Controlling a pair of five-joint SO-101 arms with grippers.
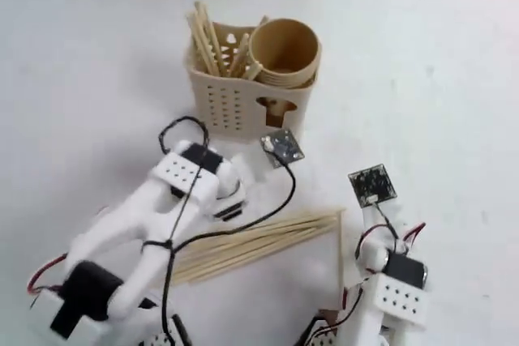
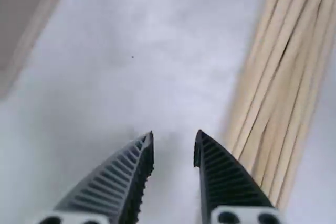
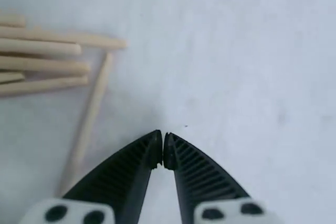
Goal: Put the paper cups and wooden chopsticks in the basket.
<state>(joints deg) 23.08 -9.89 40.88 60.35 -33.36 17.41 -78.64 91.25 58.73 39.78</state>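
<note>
The beige perforated basket (image 1: pixel 235 99) stands at the back middle of the table. It holds several wooden chopsticks (image 1: pixel 212 42) and stacked paper cups (image 1: pixel 284 54). A loose bundle of chopsticks (image 1: pixel 259 241) lies on the table between my two arms. My left gripper (image 2: pixel 174 141) hovers low beside that bundle (image 2: pixel 278 93), slightly open with nothing between its fingers. My right gripper (image 3: pixel 161 148) is shut on nothing, close to the bundle's ends (image 3: pixel 47 61) and to a single chopstick (image 3: pixel 89 119) that lies crosswise. That single chopstick (image 1: pixel 339 249) also shows in the high view.
The white left arm (image 1: pixel 154 216) stretches from the front left toward the basket, with a black cable looped over it. The right arm (image 1: pixel 389 289) sits at the front right. A beige edge (image 2: pixel 21 30), apparently the basket's, shows in the left wrist view.
</note>
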